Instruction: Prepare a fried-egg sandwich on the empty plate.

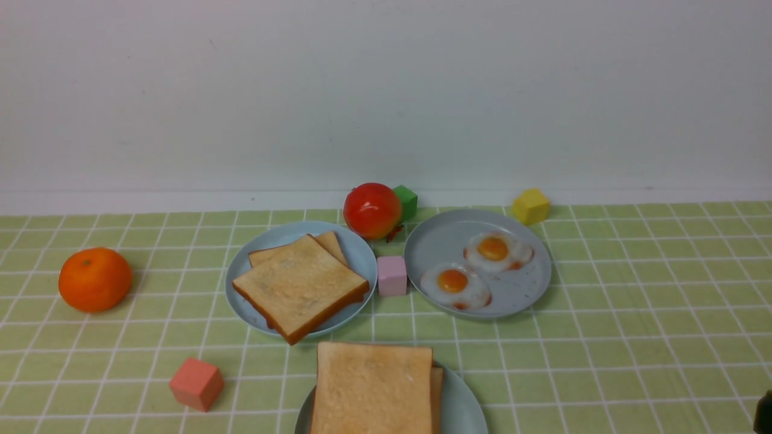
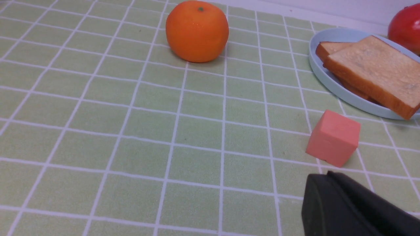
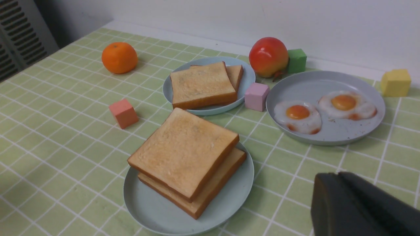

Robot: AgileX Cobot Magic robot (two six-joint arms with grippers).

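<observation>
A pale aqua plate [image 1: 467,405] [image 3: 157,213] sits at the near middle of the table. On it lie two stacked toast slices [image 1: 373,389] [image 3: 185,155], the top one skewed; whatever lies between them is hidden. My left gripper [image 2: 328,175] is shut and empty, hovering over the cloth just short of a salmon cube [image 2: 334,137]. My right gripper [image 3: 338,175] is also shut and empty, over the cloth to the right of the aqua plate. In the front view only a dark bit of the right arm [image 1: 765,413] shows at the lower right corner.
A light-blue plate [image 1: 241,271] holds two more toast slices [image 1: 300,286]. A grey-blue plate [image 1: 434,241] holds two fried eggs [image 1: 452,281]. Around them are an orange [image 1: 94,279], a red fruit [image 1: 372,210], and pink [image 1: 392,275], green [image 1: 406,201] and yellow [image 1: 531,206] cubes.
</observation>
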